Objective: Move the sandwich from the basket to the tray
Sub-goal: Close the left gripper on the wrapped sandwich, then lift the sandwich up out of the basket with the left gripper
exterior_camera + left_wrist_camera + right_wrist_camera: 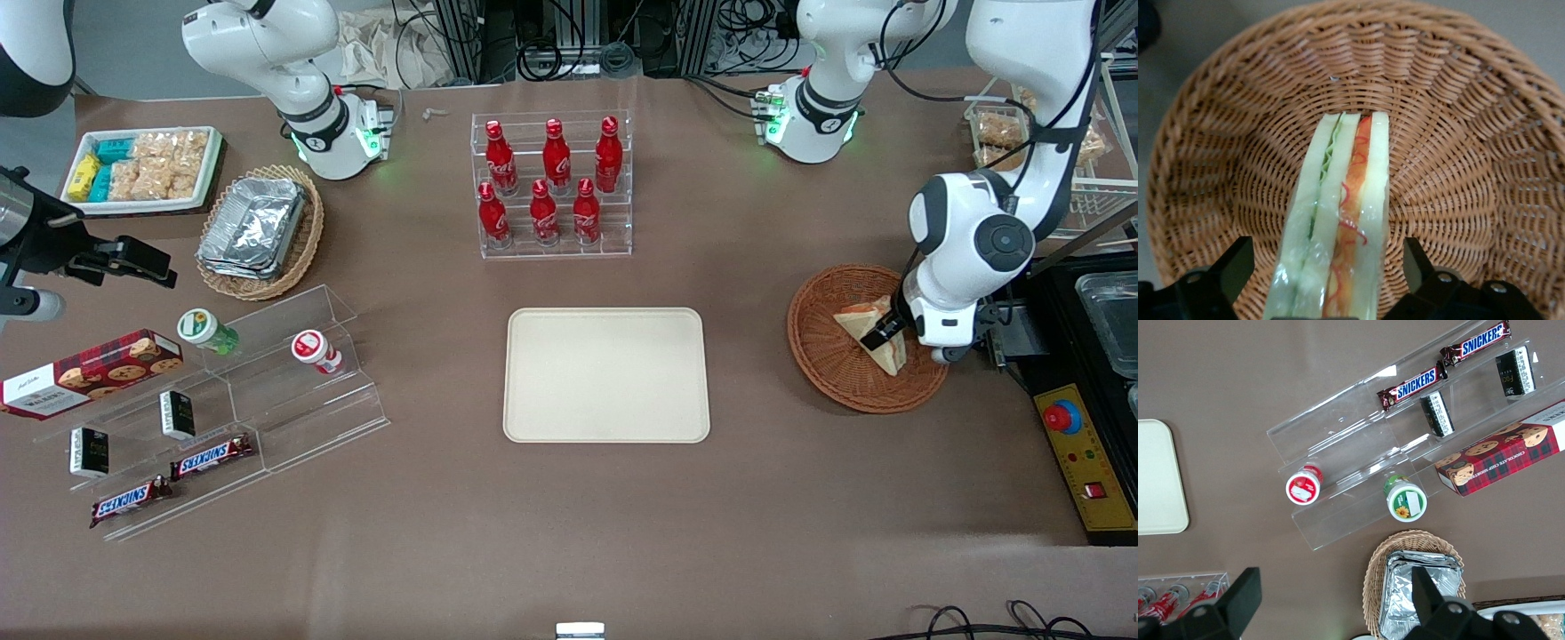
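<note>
Front view: your tray (606,374) lies bare in the middle of the table, with plain brown tabletop between it and the basket (827,360) at the working arm's end. The gripper (892,331) is still above the basket. On the left wrist view its fingers (1223,273) are spread wide, one on each side of the sandwich (1338,220), with gaps showing, so nothing is gripped. The sandwich stands on edge in the basket, clear-wrapped pale bread showing green and red filling.
</note>
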`<control>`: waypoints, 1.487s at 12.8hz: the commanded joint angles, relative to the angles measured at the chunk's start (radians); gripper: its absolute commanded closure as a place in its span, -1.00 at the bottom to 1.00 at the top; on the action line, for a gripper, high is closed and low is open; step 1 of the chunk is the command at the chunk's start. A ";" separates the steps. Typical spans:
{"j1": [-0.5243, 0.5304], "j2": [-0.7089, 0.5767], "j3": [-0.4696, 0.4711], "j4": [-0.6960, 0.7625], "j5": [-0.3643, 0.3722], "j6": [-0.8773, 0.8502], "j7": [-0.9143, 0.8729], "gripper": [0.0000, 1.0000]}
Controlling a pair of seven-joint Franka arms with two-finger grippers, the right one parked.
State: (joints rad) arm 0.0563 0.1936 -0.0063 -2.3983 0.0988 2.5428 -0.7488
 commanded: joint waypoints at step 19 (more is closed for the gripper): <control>-0.012 -0.135 -0.073 0.692 -0.005 -0.987 0.509 1.00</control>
State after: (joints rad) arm 0.0464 0.0167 -0.0372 -1.8558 0.0985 1.6854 -0.3570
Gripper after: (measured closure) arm 0.793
